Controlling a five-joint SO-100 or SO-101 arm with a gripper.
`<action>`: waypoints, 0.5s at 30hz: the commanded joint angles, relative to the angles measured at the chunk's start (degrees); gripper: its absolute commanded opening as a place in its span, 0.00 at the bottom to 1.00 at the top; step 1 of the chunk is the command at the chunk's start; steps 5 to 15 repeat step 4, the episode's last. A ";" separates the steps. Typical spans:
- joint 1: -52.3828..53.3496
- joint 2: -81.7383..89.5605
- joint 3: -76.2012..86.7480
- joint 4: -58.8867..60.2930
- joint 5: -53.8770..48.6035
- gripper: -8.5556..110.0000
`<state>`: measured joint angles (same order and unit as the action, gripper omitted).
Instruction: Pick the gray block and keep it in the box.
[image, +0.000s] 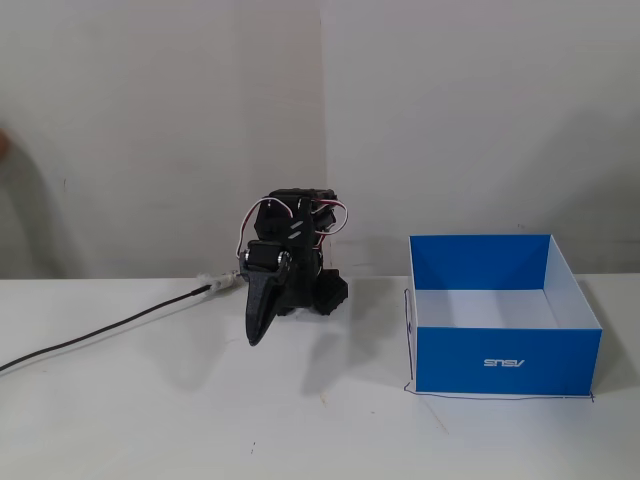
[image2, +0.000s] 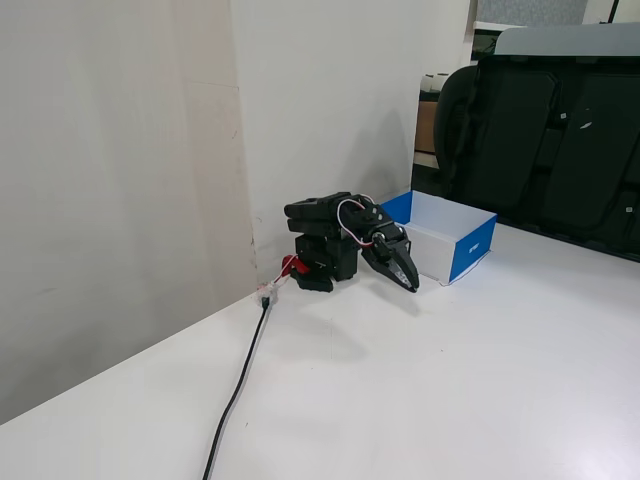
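Folding low over its base, the black arm (image: 295, 250) points its claw (image: 256, 338) down at the white desk (image: 150, 420), fingers pressed together on nothing. No gray block shows in either fixed view. To the claw's right in a fixed view, well apart, sits the blue box (image: 505, 362), its white inside visible. A black cable (image2: 240, 385) trails from the arm's base across the desk, and dark chairs (image2: 545, 150) stand beyond the box.

One arm (image: 290, 255), one box (image: 505, 362), one cable (image2: 237, 385).
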<state>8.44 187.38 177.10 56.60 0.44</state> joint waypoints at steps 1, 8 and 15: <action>0.00 9.05 -0.35 -1.58 0.26 0.07; 0.00 9.05 -0.35 -1.58 0.26 0.07; 0.00 9.05 -0.35 -1.58 0.26 0.07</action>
